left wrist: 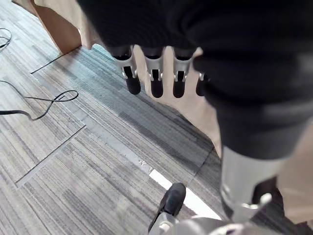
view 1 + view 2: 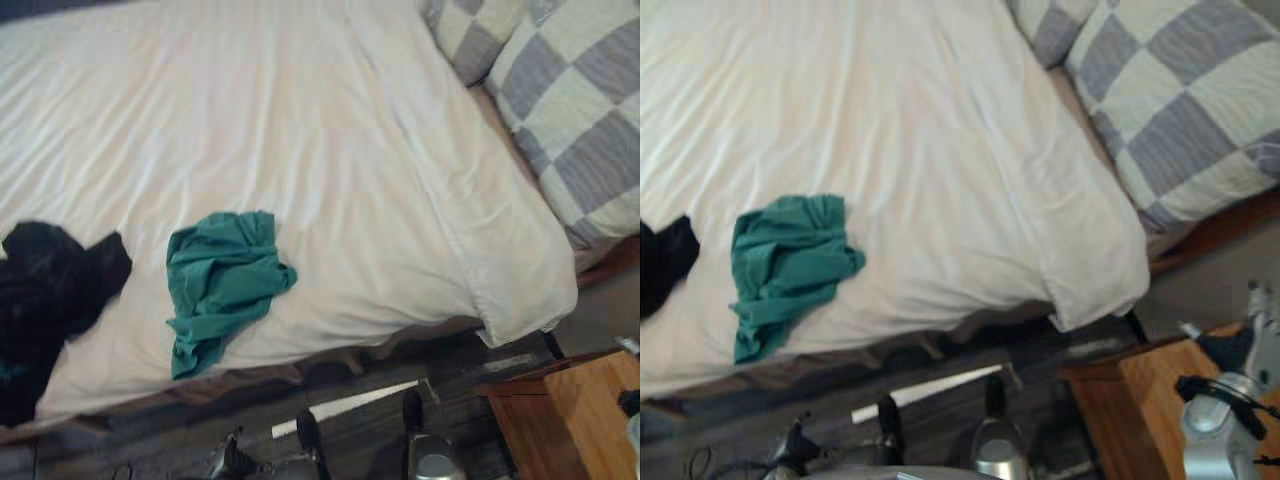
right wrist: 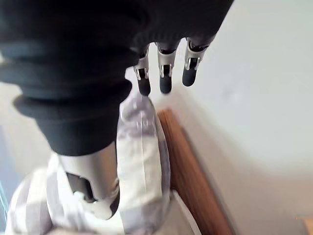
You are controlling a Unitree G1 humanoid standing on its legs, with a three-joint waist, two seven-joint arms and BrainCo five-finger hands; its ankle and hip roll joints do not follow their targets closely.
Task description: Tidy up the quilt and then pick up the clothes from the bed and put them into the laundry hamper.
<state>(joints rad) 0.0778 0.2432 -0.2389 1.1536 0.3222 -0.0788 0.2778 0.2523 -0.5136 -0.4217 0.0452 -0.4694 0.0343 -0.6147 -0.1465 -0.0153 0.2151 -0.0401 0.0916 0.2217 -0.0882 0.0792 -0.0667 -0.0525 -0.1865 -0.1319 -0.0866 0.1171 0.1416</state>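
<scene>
A white quilt lies spread flat over the bed, its corner hanging over the near right edge. A crumpled green garment rests on the quilt near the front edge. A black garment lies bunched to its left at the bed's edge. My left hand hangs over the grey floor with straight fingers and holds nothing. My right hand is held by the bed's head end, near a checked pillow, fingers straight and empty. Both hands are away from the clothes.
Grey and cream checked pillows lie at the head of the bed on the right. A wooden nightstand stands at the lower right, close to the bed's corner. Grey plank floor runs along the front of the bed.
</scene>
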